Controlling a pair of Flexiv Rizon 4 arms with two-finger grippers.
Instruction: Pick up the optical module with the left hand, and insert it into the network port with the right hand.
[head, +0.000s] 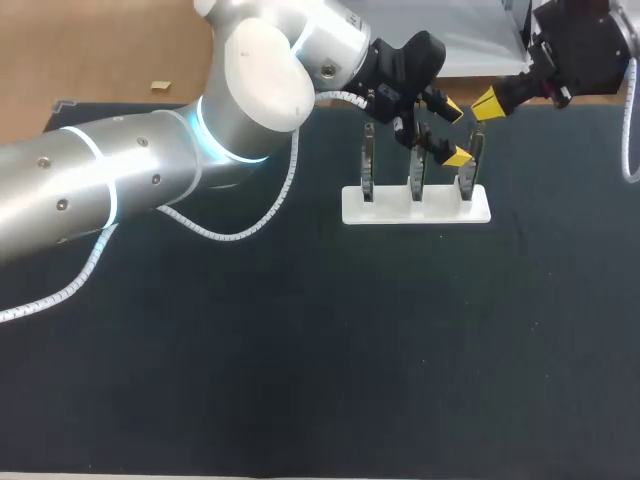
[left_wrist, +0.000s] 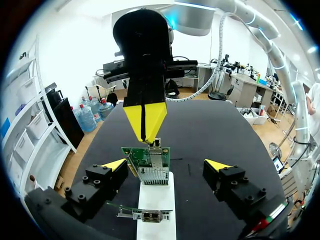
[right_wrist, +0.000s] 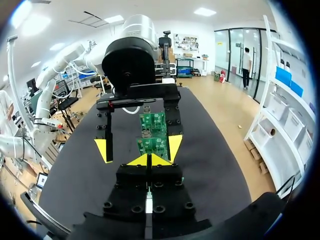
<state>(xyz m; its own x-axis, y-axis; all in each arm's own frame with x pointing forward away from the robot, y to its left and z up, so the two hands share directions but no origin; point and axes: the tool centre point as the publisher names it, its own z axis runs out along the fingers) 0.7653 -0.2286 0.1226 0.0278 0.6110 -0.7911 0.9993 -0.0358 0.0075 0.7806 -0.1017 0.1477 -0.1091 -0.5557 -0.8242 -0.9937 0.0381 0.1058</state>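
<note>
The dark surface (head: 300, 380) carries a white stand (head: 415, 212) at one o'clock, its boards upright, likely so ports can be reached from above; our left pincer (left_wrist: 166, 164) gapes wide astride one board (left_wrist: 135, 155), holding nothing, leaving room; our right pincer (left_wrist: 144, 131) is pinched closed, apparently empty, just above the top edge of a board.

The three circuit boards (head: 417, 170) stand upright and well apart on the white stand (head: 416, 207), with wide gaps between them. The left gripper (head: 452, 131) has its fingers spread to either side of the row near the end board (head: 470, 165). The right gripper (head: 488, 102), tips closed, crowds that board's top. The dark table (head: 300, 350) in front of the stand is open to approach.
</note>
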